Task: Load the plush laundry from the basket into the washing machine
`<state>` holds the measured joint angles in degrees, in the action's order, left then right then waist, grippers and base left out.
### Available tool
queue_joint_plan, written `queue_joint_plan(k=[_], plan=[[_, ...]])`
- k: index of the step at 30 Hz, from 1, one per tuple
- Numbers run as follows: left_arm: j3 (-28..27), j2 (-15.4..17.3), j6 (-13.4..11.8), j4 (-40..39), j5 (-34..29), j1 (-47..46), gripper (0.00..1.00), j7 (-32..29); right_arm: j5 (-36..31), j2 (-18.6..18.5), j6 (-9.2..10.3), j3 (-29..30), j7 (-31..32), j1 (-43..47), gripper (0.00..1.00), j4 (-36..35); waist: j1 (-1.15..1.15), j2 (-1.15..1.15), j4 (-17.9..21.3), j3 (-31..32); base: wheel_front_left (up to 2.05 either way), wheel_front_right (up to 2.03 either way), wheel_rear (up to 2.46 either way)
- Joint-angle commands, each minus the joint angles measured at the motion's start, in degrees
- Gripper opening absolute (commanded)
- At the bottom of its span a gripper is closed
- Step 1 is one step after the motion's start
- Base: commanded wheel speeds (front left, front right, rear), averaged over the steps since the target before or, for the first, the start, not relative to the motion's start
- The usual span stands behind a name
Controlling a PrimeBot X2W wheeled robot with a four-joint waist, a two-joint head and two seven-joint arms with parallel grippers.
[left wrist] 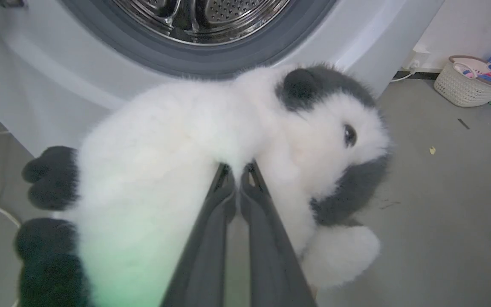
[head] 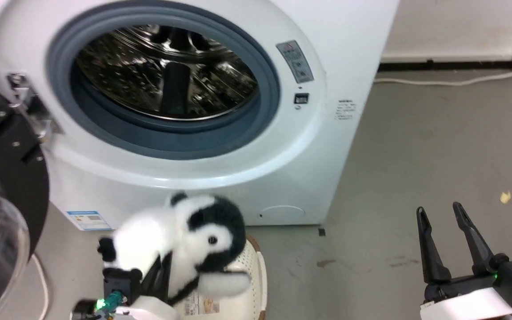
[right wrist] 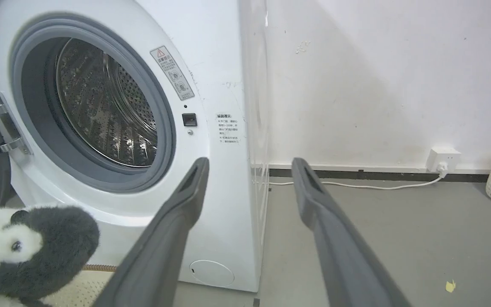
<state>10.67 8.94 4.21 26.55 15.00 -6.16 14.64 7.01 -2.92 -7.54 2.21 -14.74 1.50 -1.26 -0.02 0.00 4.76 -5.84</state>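
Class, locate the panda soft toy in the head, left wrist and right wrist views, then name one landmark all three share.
Head view: panda soft toy at lower left of centre, over the basket.
Left wrist view: middle of the picture, gripped by the left end effector.
Right wrist view: bottom-left corner.
Shared landmark: the washing machine's grey door seal.

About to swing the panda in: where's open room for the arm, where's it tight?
Free: the drum mouth inside the grey seal, and bare floor right of the washing machine. Crowded: lower left, among open door, basket and panda.
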Motion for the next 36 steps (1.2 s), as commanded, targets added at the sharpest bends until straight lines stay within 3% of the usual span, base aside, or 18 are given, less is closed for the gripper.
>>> queue_joint_plan(k=[1,10,17,24,36], plan=[[-0.5,-0.1,-0.2,-2.2,-0.7,0.3,0.0,0.4,-0.2,0.0,0.05,0.1,-0.3,0.6,1.0,0.1,0.02,0.0,-0.7,0.7,0.0,0.0,0.0],[-4.5,0.5,-0.4,-19.6,-4.9,-0.4,0.0,0.4,-0.2,0.0,0.05,-1.2,-0.3,-0.2,1.0,-0.5,0.02,0.0,1.0,-1.4,0.0,0.0,0.0],[-5.9,4.0,0.2,-22.6,-6.2,-8.7,0.0,-1.0,1.0,0.0,0.05,-2.7,-0.3,-3.0,1.0,-0.7,0.02,0.0,5.1,-8.2,0.0,0.0,0.0],[-8.1,8.4,0.8,-20.8,-5.4,-22.2,0.0,-7.7,3.1,0.0,0.05,-4.0,-0.3,-6.8,1.0,-0.6,0.02,0.0,10.3,-16.5,0.0,0.0,0.0],[-10.2,18.4,1.8,-6.9,-5.3,-50.0,0.0,-18.8,8.0,0.0,0.05,-6.2,-0.3,-12.7,1.0,-0.4,0.02,0.0,17.8,-29.4,0.0,0.0,0.0]])
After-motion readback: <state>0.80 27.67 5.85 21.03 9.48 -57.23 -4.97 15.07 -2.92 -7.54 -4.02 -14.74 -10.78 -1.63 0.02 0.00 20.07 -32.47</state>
